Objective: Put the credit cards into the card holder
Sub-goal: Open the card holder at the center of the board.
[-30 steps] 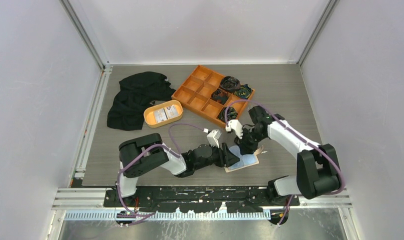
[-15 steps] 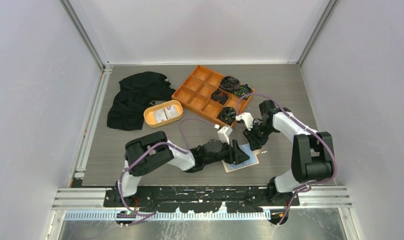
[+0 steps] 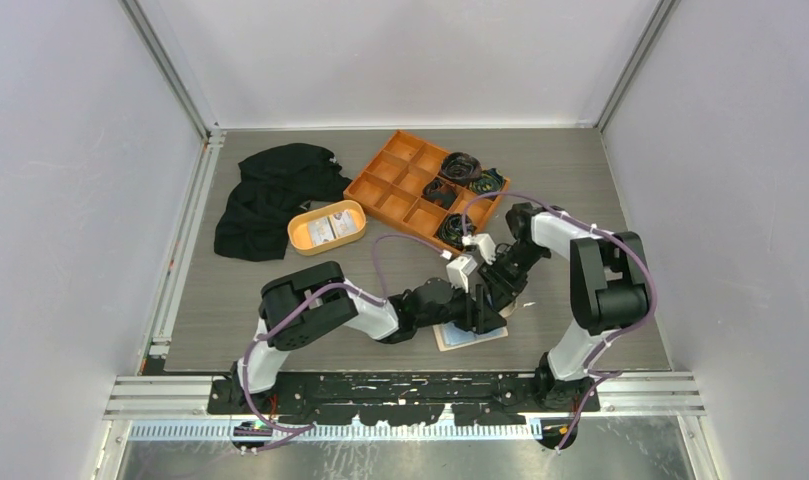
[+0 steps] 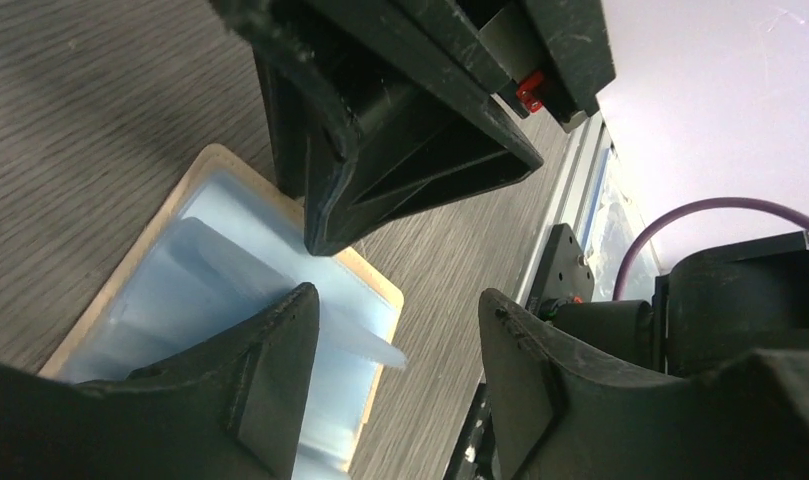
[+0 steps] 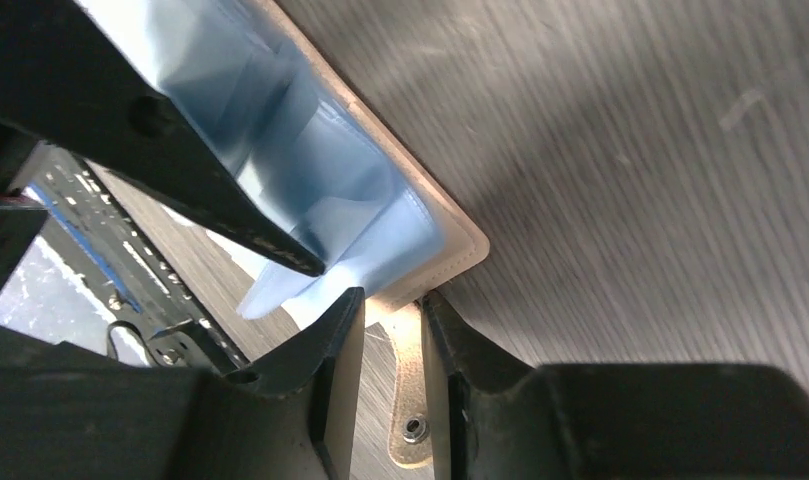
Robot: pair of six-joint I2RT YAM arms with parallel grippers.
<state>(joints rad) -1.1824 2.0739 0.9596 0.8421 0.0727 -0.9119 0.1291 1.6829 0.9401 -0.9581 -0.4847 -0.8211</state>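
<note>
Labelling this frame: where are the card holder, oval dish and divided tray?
card holder (image 3: 465, 337): top view, exposed near-left corner.
oval dish (image 3: 293, 232): top view, left rim.
divided tray (image 3: 407, 150): top view, bare far compartment.

Robot lab, a closed test cell. Grey wood-grain table (image 3: 280, 290) boxed in by plain white panels (image 3: 80, 200) on its left, right and far sides. Aluminium frame posts (image 3: 170, 70) rising at the table's two far corners. Black mounting plate (image 3: 380, 388) and ribbed metal rail (image 3: 330, 430) along the table's near edge. Left arm (image 3: 310, 312) and right arm (image 3: 605, 285) bolted side by side at that near edge. Purple cables (image 3: 398, 238) looping loose above the table's middle. Flat, even light throughout.
</note>
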